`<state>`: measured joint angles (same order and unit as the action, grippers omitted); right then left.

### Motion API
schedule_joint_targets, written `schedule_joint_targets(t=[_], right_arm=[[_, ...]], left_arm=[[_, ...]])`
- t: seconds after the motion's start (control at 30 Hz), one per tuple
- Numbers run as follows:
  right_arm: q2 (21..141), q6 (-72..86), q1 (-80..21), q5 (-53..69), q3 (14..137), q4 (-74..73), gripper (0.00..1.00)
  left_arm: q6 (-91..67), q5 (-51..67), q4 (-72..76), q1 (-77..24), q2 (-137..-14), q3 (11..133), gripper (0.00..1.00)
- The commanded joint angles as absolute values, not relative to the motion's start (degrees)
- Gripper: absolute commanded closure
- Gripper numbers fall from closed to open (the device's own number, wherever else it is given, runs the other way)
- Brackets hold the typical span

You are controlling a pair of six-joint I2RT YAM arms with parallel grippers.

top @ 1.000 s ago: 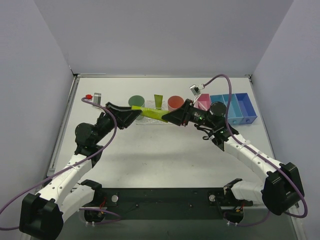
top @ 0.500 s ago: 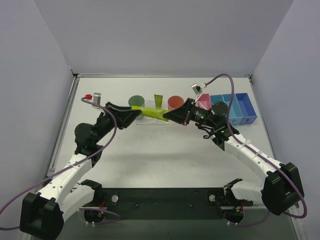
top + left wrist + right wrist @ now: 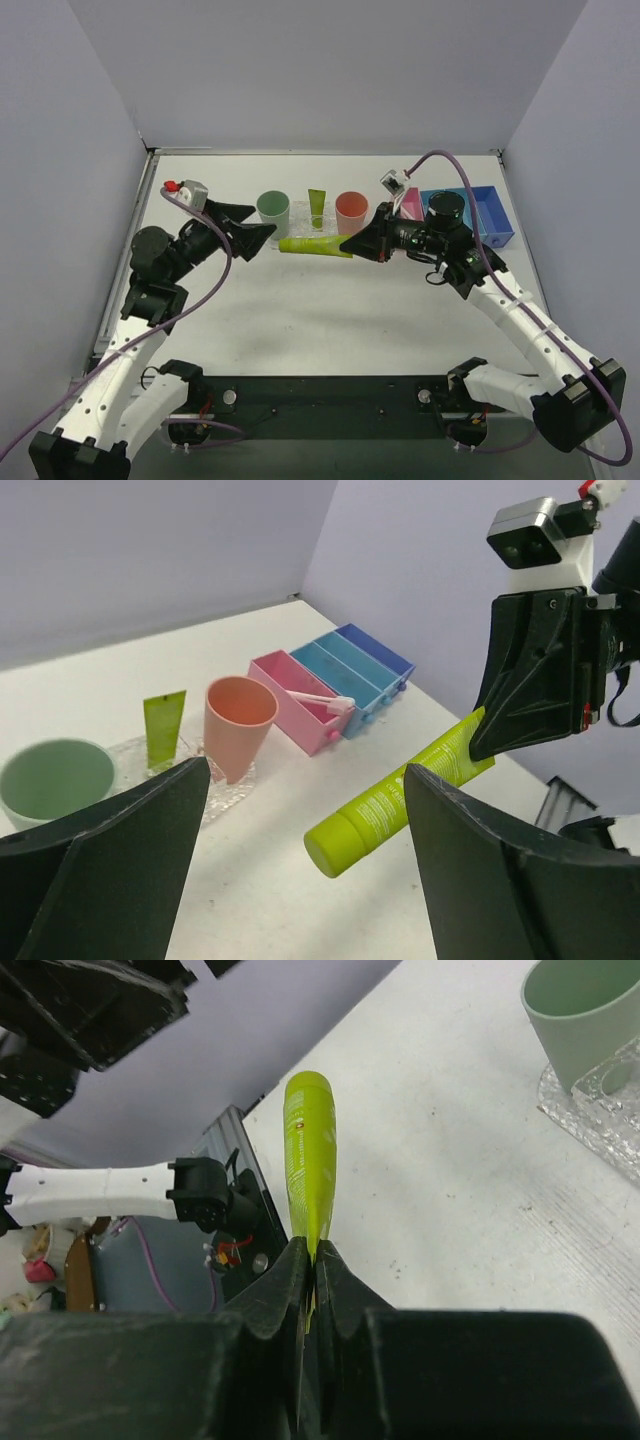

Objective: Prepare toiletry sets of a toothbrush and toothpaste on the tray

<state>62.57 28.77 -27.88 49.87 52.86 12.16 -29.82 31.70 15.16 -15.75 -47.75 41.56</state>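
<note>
Two white arms reach in from the near edge of the table and face each other over its middle. The right gripper [image 3: 347,245] is clamped tight on the flat crimped end of a lime-green toothpaste tube [image 3: 312,245], holding it roughly level, its capped end pointing toward the left arm. The left gripper [image 3: 262,236] stands with its jaws spread wide, just beside that capped end; its fingers [image 3: 110,870] touch nothing, and the tube hangs between them only as seen from the wrist.

Just beyond the held tube lies the clear, bumpy tray [image 3: 297,214]. A green cup [image 3: 272,207] stands at its left end and a salmon cup [image 3: 351,208] at its right, with a second lime-green tube [image 3: 317,203] between them.

Farther right, past the salmon cup, a pink bin [image 3: 408,206] sits side by side with three blue bins [image 3: 490,215]. The pale pink toothbrush [image 3: 322,700] rests in the pink bin, its head at the bin's end, well apart from the tray.
</note>
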Motion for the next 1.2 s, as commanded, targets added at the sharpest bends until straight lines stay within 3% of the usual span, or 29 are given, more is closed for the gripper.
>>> schedule_joint_targets(t=[0.0,0.13,0.37,0.53,0.8,1.07,1.17], right_arm=[[62.13,16.89,-29.35,51.24,58.09,-2.52,1.00],[66.34,9.68,-32.95,49.84,63.80,-13.60,1.00],[71.63,3.88,-36.90,51.86,72.15,-25.20,1.00],[73.83,0.71,-38.32,52.47,75.67,-29.53,1.00],[74.44,0.44,-39.02,53.52,76.55,-31.29,1.00],[75.23,-1.93,-39.99,53.97,78.22,-31.90,1.00],[75.50,-2.46,-40.17,53.44,78.49,-31.99,1.00]], left_arm=[[-14.07,31.98,4.04,-16.08,-45.00,45.88,0.11],[-12.92,44.96,7.73,-20.20,-50.07,46.75,0.11],[1.56,47.37,-12.81,-34.36,-62.04,56.42,0.12],[0.62,51.23,-13.01,-36.03,-64.95,55.73,0.13],[-6.50,56.60,-4.92,-36.03,-66.53,52.82,0.27],[-11.95,63.28,1.30,-36.04,-69.78,51.95,0.32],[-14.41,64.86,4.04,-36.12,-70.66,51.33,0.43]])
